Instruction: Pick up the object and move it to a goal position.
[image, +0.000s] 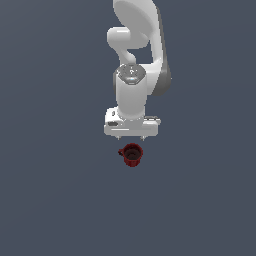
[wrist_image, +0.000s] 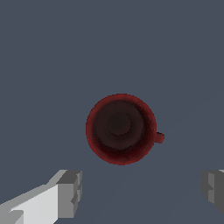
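Observation:
A small dark red mug (image: 132, 154) with a dark interior stands upright on the grey surface, its small handle toward the exterior view's left. In the wrist view the mug (wrist_image: 120, 128) is seen from straight above, handle at its side. My white gripper (image: 131, 136) hangs above and just behind the mug, not touching it. In the wrist view the gripper (wrist_image: 141, 191) is open and empty; one grey fingertip (wrist_image: 70, 193) and the other at the frame edge stand wide apart, wider than the mug, which lies beside the gap between them.
The flat dark grey surface (image: 55, 190) extends all around the mug. The white arm (image: 135, 55) rises behind the gripper in the exterior view. No other object shows.

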